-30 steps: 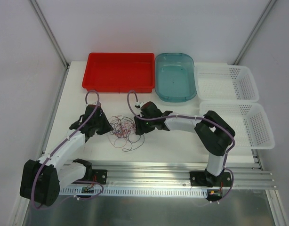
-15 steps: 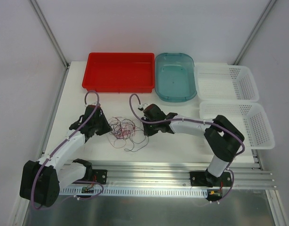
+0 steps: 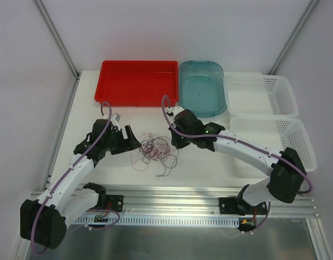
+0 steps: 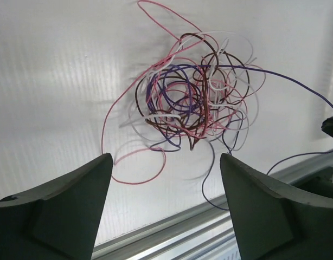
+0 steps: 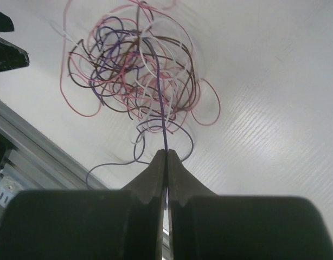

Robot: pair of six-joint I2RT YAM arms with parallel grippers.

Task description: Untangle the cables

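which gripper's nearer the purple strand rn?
Right. The right gripper is shut on the purple strand, which runs straight from the tangle. The left gripper is open, facing the tangle, gripping nothing.

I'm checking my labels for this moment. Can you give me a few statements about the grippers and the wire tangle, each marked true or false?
1. The right gripper is shut on a purple strand. True.
2. The left gripper grips a pink strand. False: its jaws stand open and grip nothing.
3. The tangle lies in the red tray. False: it lies on the table, between the two grippers.
4. The purple strand runs from the right gripper into the tangle. True.
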